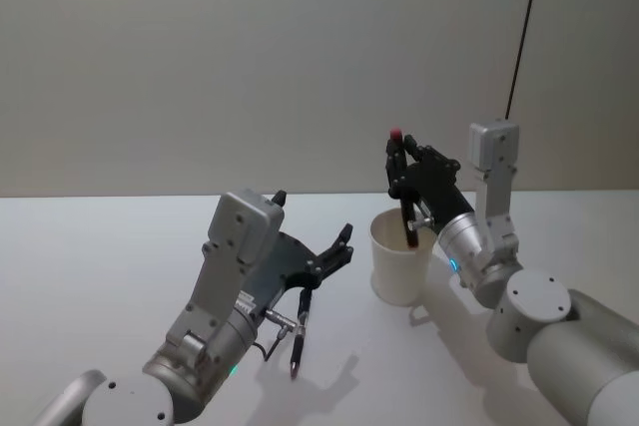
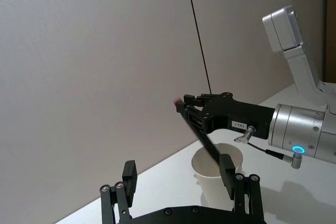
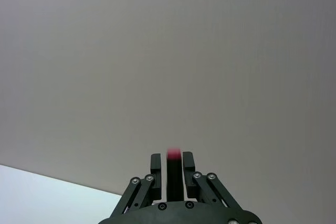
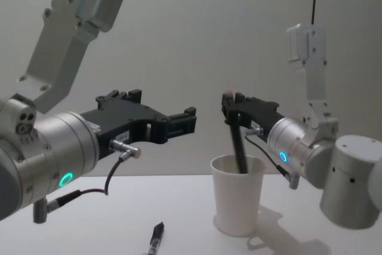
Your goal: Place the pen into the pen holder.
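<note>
The pen is black with a pink-red top end. It stands nearly upright with its lower end inside the pen holder, a white paper cup on the table. My right gripper is just letting go of the pen's upper part, above the cup's rim. From the chest the pen leans slightly as it enters the cup. In the right wrist view the pink tip sits between the slightly opened fingers. My left gripper hovers open to the left of the cup, holding nothing.
A second dark pen lies on the white table below the left gripper, also seen low in the chest view as the second pen. A black cable hangs down the wall behind the right arm.
</note>
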